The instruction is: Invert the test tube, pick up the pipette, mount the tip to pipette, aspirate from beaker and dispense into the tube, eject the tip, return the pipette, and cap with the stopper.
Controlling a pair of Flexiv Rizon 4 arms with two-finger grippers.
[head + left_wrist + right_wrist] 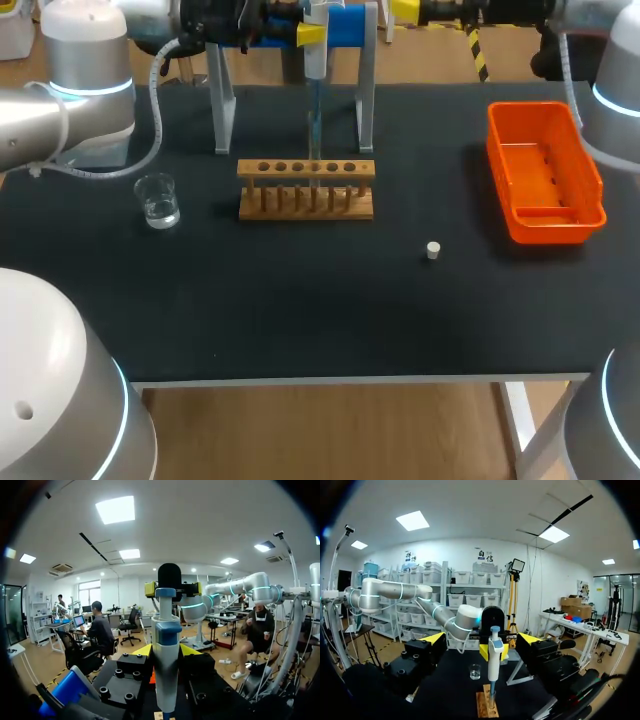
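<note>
My left gripper (pixel 312 35) is shut on the white and blue pipette (pixel 316 60) and holds it upright at the back of the table. The pipette's tip (pixel 313 150) points down into a hole of the wooden tube rack (pixel 306 188); I cannot make out the test tube there. In the left wrist view the pipette (pixel 166 665) stands between my left gripper's (pixel 166 652) yellow fingers. My right gripper (pixel 405 10) is level with the pipette's top, to its right, and open. From the right wrist view, the right gripper (pixel 481 640) faces the pipette (pixel 493 660) with its fingers wide apart.
A glass beaker (pixel 158 200) with clear liquid stands left of the rack. A small white stopper (pixel 433 250) lies right of centre. An orange bin (pixel 545 170) sits at the right edge. The metal pipette stand (pixel 222 100) straddles the back, behind the rack.
</note>
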